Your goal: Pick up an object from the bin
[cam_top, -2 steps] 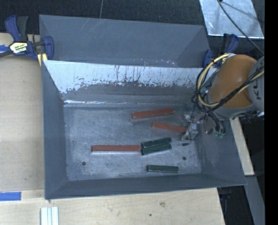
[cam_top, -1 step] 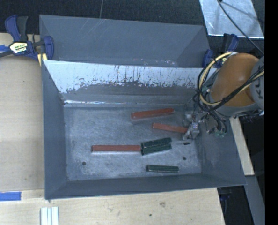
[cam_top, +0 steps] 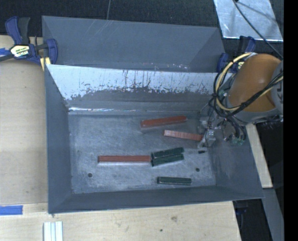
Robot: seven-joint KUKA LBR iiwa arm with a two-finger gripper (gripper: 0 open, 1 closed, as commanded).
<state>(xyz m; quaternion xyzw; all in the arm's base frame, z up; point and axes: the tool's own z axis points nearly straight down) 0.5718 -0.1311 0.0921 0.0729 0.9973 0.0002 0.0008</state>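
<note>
Nearest the lens lay a short dark green flat bar point(cam_top: 174, 181), alone near the front slope of the grey metal bin point(cam_top: 58, 149). Just behind it sat two dark green bars side by side, butted end to end against a long reddish-brown flat stick point(cam_top: 124, 159) running off to the left. Two more reddish-brown pieces lay further back: a wider bar point(cam_top: 164, 122) near the rear wall and a thinner short stick point(cam_top: 183, 134) just in front of it, close by, contact unclear. All six lay flat and loosely scattered on the floor, probably tipped in at random, none stacked.

The gripper point(cam_top: 207, 139) was low on the right side of the bin, at the right end of the thinner short stick. That end was the one nearest the arm's entry side, so it looked the likely target. Contact could not be confirmed. Open or closed: cannot tell, cables point(cam_top: 221, 92) and wrist hardware cluttered that spot. Nothing was visibly held. The orange dome cover point(cam_top: 254, 82) sat above the right wall.

Judged stage: down at the object, grasp not yet confirmed.
</note>
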